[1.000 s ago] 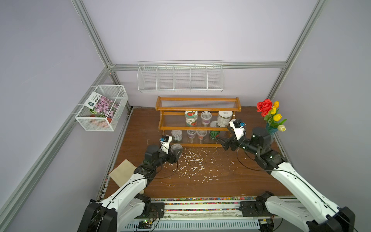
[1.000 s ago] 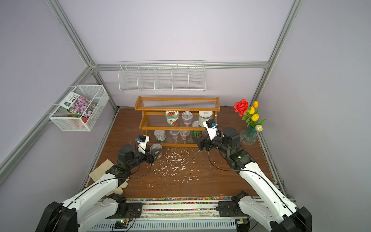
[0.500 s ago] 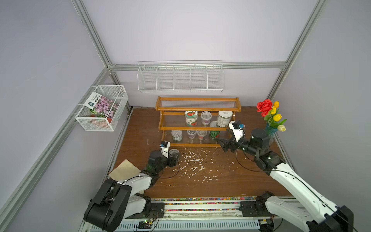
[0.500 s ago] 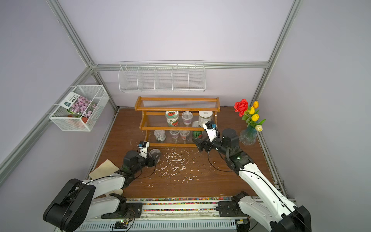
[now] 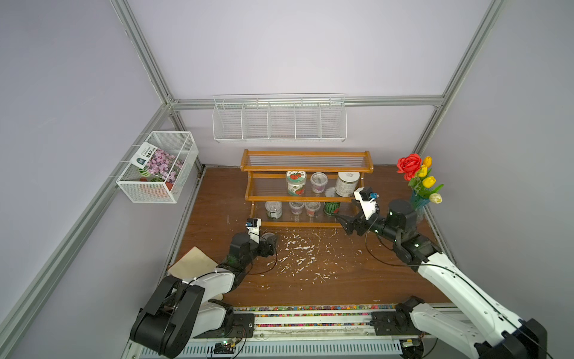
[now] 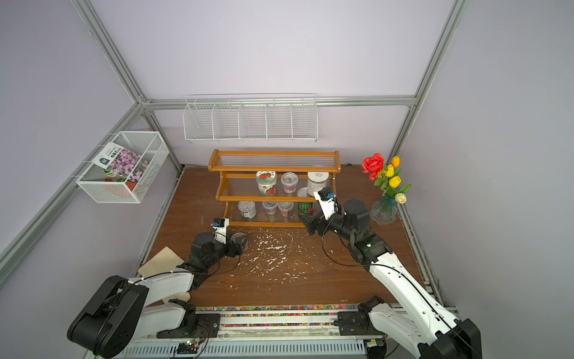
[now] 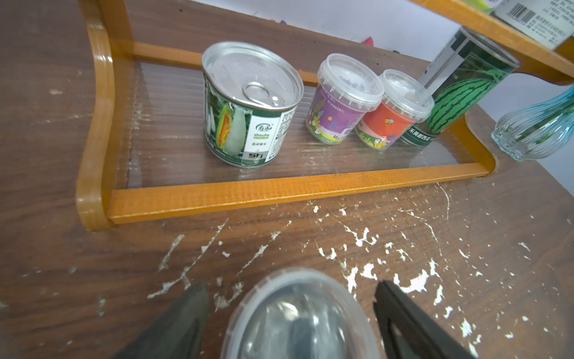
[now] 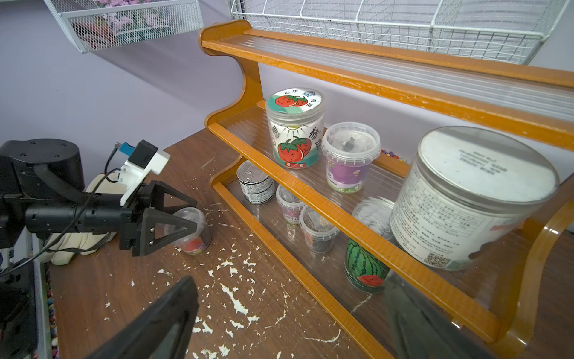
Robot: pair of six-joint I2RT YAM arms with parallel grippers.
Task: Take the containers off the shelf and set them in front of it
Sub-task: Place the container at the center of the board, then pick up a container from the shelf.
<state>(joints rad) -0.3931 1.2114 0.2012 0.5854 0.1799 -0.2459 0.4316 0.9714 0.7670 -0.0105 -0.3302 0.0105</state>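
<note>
Robot-manipulation lab cell: aluminium-profile frame (image 5: pixel 143 54), plain lilac wall panels (image 5: pixel 295 46), scuffed wooden counter (image 5: pixel 341 279), left arm (image 5: pixel 214 279) and right arm (image 5: pixel 450 279) mounted on front rail (image 5: pixel 310 320).

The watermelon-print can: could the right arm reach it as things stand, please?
Probably yes: the open, empty right gripper faces the watermelon-print can across the shelf's open front; the middle tier above crowds it.

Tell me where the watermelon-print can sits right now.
In a top view the watermelon-print can stands on the bottom tier of the shelf, at the row's right end, beside a red-labelled clear cup.
</note>
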